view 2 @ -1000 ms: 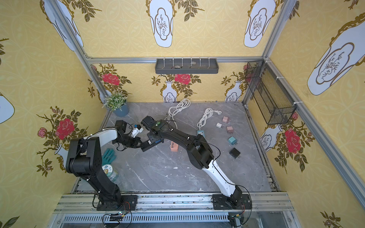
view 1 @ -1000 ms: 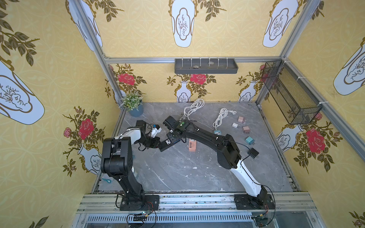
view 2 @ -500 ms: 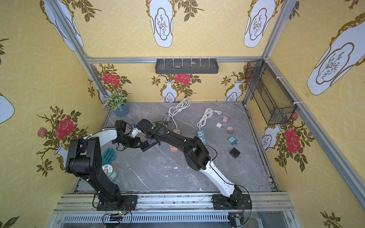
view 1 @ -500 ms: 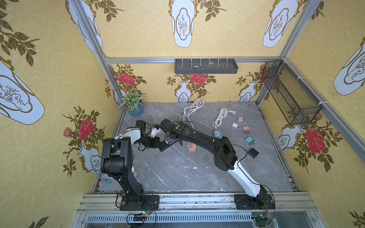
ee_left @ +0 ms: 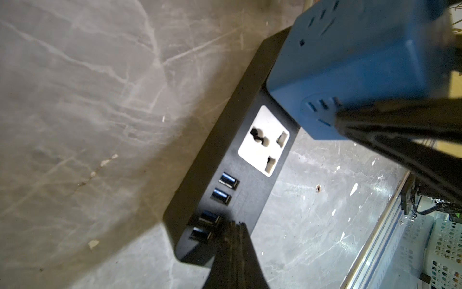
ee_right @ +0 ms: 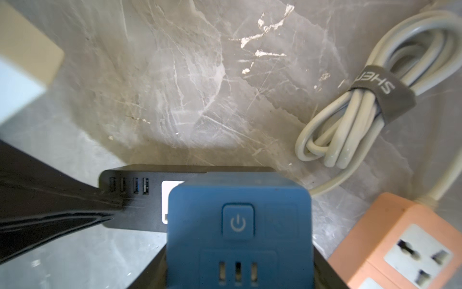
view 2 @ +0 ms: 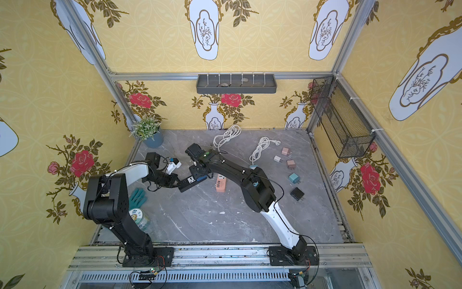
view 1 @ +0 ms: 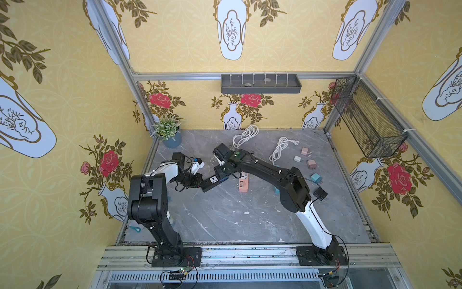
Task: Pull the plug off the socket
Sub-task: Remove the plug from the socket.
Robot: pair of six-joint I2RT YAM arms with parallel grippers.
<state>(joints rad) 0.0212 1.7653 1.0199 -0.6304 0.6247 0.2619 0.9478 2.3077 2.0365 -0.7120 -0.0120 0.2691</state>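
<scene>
1. The blue plug [ee_right: 238, 232], a cube adapter w/ a power button on its top face, sits on one end of the black socket strip [ee_left: 225, 180]. Whether its pins are seated in the strip or already lifted I cannot tell.
2. The right fingers [view 1: 223, 172] are half open, one on each side of the blue plug. In the left wrist view a black finger [ee_left: 400, 135] lies against the cube's side, so they seem to hold it.
3. The left fingers [view 1: 200, 180] are fully closed and press down on the other end of the strip, the end w/ the four USB ports [ee_left: 215, 207]. Their tip [ee_left: 232, 247] covers the strip's edge just beside the ports.
4. Between the two pairs of fingers one white outlet [ee_left: 265, 142] of the strip is free. In both top views the strip [view 2: 189, 181] spans from the left fingers to the right ones and is at an angle to the grey marble surface [view 1: 225, 220].
5. Just beside the right fingers, on the side away from the left ones, lies an orange power strip [view 1: 243, 182] w/ its pale cable bundle [ee_right: 350, 120], tied by a grey strap.
6. Further behind the right arm lie a second white cable coil [view 1: 278, 150] and several small chargers: pink [view 1: 305, 151], white [view 1: 297, 158], teal [view 1: 316, 178], black [view 1: 320, 194].
7. Well apart from the left fingers, in the back corner, stands a potted plant [view 1: 170, 132].
</scene>
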